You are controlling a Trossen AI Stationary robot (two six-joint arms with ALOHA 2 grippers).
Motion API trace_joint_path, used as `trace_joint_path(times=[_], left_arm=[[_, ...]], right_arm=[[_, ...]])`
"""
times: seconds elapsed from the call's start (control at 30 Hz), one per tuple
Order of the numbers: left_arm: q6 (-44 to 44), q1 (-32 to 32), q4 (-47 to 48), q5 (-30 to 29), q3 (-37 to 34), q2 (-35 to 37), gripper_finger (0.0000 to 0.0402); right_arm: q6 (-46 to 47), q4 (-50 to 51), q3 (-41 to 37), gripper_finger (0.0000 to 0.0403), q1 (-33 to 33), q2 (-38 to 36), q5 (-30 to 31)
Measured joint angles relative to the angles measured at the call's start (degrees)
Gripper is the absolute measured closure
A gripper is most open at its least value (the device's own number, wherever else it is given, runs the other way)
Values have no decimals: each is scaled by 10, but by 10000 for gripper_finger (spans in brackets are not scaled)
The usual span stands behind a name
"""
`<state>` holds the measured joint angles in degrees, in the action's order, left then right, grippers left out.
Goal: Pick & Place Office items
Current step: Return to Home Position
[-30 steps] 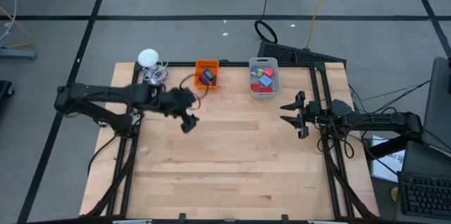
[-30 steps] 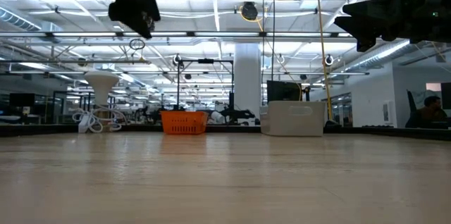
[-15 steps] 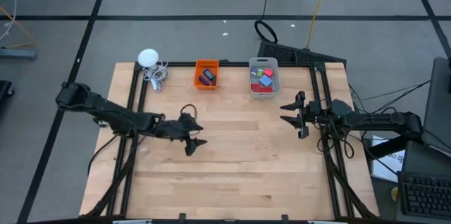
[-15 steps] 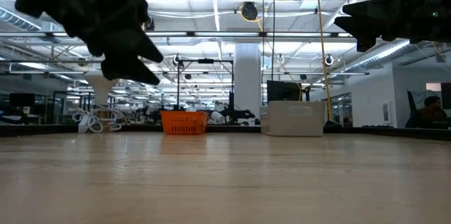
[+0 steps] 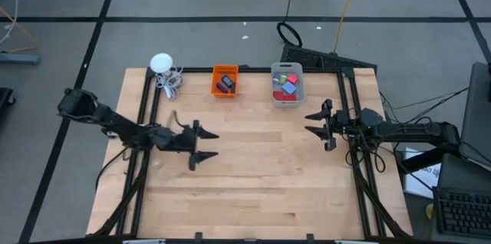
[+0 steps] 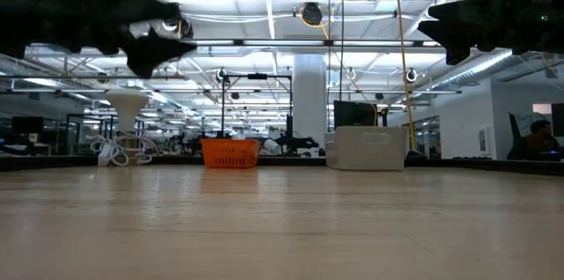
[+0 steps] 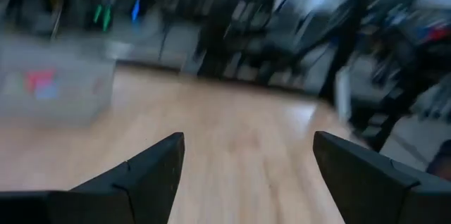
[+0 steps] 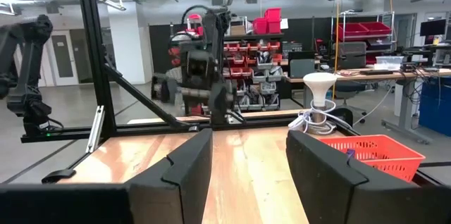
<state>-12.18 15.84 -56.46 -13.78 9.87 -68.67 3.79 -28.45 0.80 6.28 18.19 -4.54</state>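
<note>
The office items lie in two bins at the table's far edge. Dark flat pieces lie in the orange bin (image 5: pixel 225 83). Red, pink and blue blocks and a green bit lie in the clear grey bin (image 5: pixel 288 84). My left gripper (image 5: pixel 210 144) is open and empty above the table's left middle, well nearer than the orange bin, its fingers pointing toward the right edge. Its wrist view (image 7: pixel 246 175) shows bare table between the fingers, with the grey bin (image 7: pixel 56 86) farther off. My right gripper (image 5: pixel 308 122) is open and empty at the right, nearer than the grey bin, pointing toward the left edge.
A white round gadget with a coiled cable (image 5: pixel 163 69) stands at the far left corner, left of the orange bin. Bare wooden table (image 5: pixel 261 175) spreads between and in front of the two grippers. Dark frame rails run along the table's left and right sides.
My left gripper has drawn back from beside the orange bin toward the table's near edge. It has turned so that its fingers point level toward the right edge, after dipping and rising again in the low view.
</note>
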Motion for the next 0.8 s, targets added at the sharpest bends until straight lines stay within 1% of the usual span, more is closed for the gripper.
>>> trace_joint_path(times=[0.13, 0.27, 0.37, 0.57, 0.67, 0.8], left_arm=[[66, 0, -49, 36, -45, 72, 89], [87, 0, -53, 37, -88, 161, 83], [108, -2, -10, 32, -90, 218, 77], [182, -14, 4, 31, -91, 317, 75], [205, -20, 24, 12, -90, 359, 81], [210, -22, 65, -35, -90, 411, 88]], right_arm=[[0, 0, 0, 232, 0, 0, 0], [0, 0, 0, 232, 0, 0, 0], [0, 0, 0, 232, 0, 0, 0], [0, 1, 0, 232, 0, 0, 0], [0, 0, 0, 232, 0, 0, 0], [0, 0, 0, 232, 0, 0, 0]])
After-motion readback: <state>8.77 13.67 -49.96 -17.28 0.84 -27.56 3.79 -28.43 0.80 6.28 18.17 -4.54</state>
